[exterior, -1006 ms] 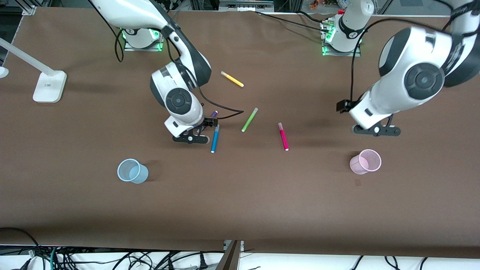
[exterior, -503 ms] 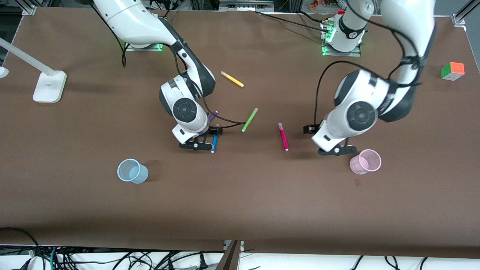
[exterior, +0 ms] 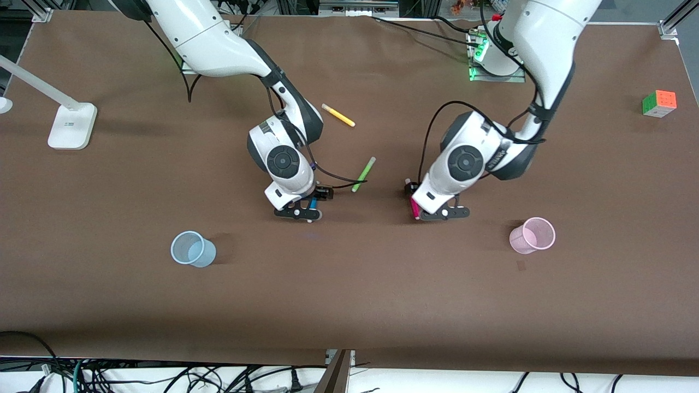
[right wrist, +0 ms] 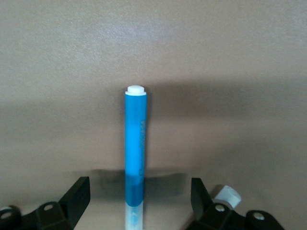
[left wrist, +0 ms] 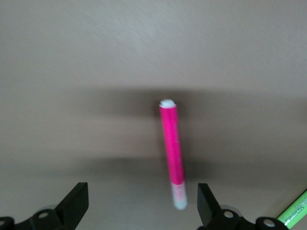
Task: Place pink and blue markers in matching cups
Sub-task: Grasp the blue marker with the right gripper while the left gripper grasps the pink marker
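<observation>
Both claws open (wrist views only).

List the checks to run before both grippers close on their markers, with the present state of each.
1. Right gripper open, straddling the blue marker: ok.
2. Left gripper open over the pink marker: ok.
3. Pink marker centred between the left fingers: not ok, it sits toward one finger.
4. Blue cup upright, mouth clear: ok.
5. Pink cup upright, mouth clear: ok.
6. Fingers low enough to grip: cannot tell.
</observation>
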Available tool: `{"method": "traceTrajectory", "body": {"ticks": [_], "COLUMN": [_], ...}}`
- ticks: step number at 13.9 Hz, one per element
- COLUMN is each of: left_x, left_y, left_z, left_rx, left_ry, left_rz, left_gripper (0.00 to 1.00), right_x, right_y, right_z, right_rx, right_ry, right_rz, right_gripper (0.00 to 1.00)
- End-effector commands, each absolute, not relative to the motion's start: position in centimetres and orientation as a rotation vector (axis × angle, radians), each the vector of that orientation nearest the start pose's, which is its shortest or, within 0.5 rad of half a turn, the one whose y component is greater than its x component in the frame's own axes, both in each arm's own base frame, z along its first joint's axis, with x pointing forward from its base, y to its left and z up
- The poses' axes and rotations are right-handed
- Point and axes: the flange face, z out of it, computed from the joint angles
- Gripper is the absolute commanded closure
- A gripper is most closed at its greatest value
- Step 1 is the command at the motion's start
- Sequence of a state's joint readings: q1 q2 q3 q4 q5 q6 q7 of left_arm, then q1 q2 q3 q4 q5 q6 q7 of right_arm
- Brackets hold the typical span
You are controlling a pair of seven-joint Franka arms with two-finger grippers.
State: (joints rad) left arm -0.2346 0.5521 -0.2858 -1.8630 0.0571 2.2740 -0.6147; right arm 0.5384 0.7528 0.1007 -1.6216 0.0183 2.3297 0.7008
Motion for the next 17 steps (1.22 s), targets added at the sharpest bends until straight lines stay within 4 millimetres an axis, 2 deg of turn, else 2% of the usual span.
{"method": "traceTrajectory", "body": {"ticks": [1, 2, 3, 4, 5, 7, 8, 9, 11, 12, 15, 17], "left_x": [51.7, 51.3, 51.2, 51.1, 51.1, 51.2, 51.1, 50.7, 50.8, 50.8, 51.1, 51.4], "left_y": [-32.5, -32.6, -32.6, -32.6, -32.7, -32.7, -32.9, -33.4, -33.3, -33.3, -32.7, -32.1], "left_z": [20.1, 19.3, 18.5, 18.1, 17.8, 17.8, 17.3, 16.6, 16.7, 16.7, 18.0, 19.7], "left_rx": [-3.182, -3.186, -3.187, -3.187, -3.178, -3.175, -3.176, -3.173, -3.182, -3.180, -3.156, -3.104], "left_ry": [-0.138, -0.115, -0.117, -0.113, -0.094, -0.072, -0.078, -0.064, -0.068, -0.068, -0.061, -0.060], "left_rz": [0.196, 0.197, 0.204, 0.210, 0.205, 0.174, 0.178, 0.190, 0.178, 0.182, 0.203, 0.263], "left_gripper": [0.00, 0.00, 0.00, 0.00, 0.09, 0.38, 0.47, 0.47, 0.64, 0.68, 0.92, 1.00], "right_x": [55.7, 55.7, 55.8, 55.7, 55.8, 55.8, 55.8, 55.9, 57.1, 57.5, 59.8, 61.4], "right_y": [41.0, 41.0, 40.9, 41.0, 40.9, 40.9, 40.9, 40.8, 40.3, 39.6, 36.3, 33.3], "right_z": [17.7, 17.7, 17.8, 17.8, 17.7, 17.8, 17.8, 18.1, 20.1, 21.6, 28.7, 32.5], "right_rx": [-3.092, -3.094, -3.095, -3.096, -3.099, -3.105, -3.105, -3.102, -3.092, -3.105, -3.108, -3.073], "right_ry": [0.169, 0.163, 0.158, 0.151, 0.149, 0.135, 0.135, 0.129, 0.133, 0.131, 0.176, 0.196], "right_rz": [0.106, 0.105, 0.101, 0.100, 0.099, 0.089, 0.089, 0.084, 0.065, 0.095, 0.163, 0.212], "right_gripper": [0.32, 0.55, 0.71, 0.81, 0.85, 0.92, 1.00, 1.00, 1.00, 1.00, 1.00, 1.00]}}
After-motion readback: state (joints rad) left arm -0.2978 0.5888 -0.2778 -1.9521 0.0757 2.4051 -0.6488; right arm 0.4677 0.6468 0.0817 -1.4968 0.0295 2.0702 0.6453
